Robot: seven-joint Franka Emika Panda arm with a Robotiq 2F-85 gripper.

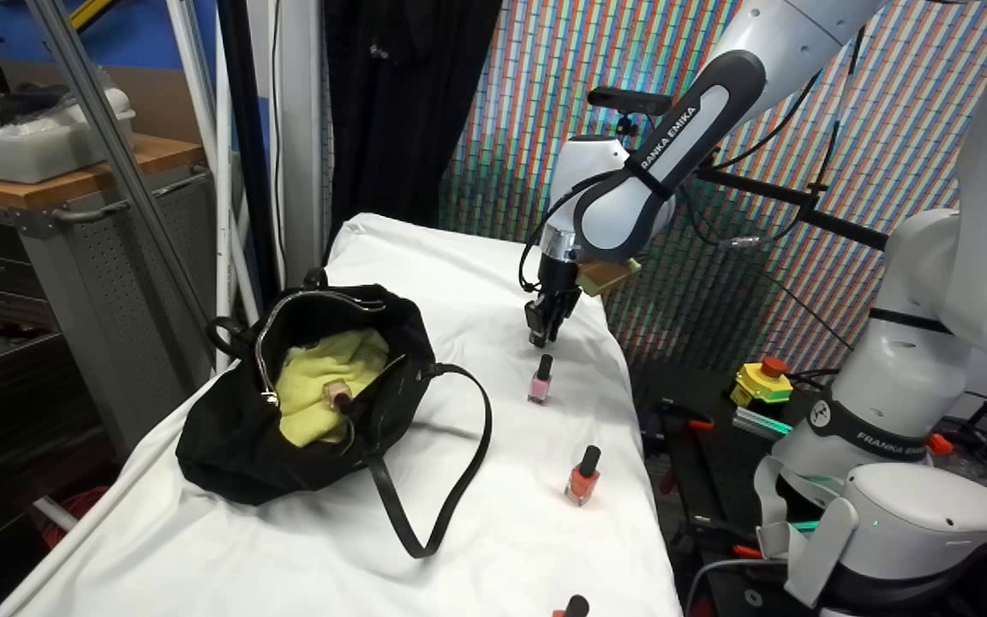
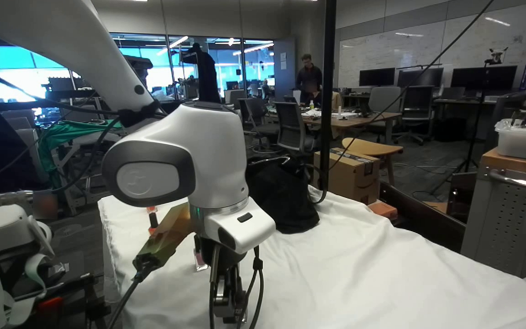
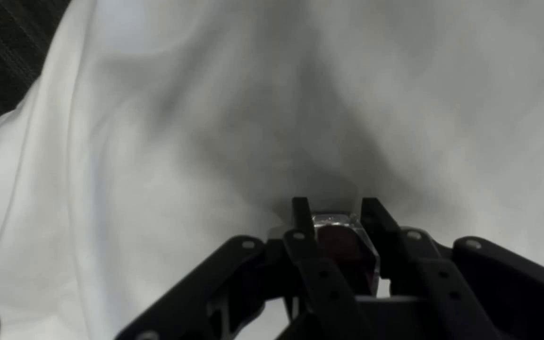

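A: What surrounded the claw?

B: On the white-cloth-covered tabletop, a black-capped bottle of pink nail polish stood near it; an open black fabric handbag sat farther off.

A: And the clear glass bottle?

B: Angular, with dark red contents, partly hidden. It lay between the claw's black fingers, which were clamped on its sides.

Reads “RANKA EMIKA”, partly strapped over, along the forearm above the fingers. Reads “FRANKA EMIKA” on the black base band, well apart from them. Shows a smile-shaped arrow on the cardboard box, far beyond the fingers.
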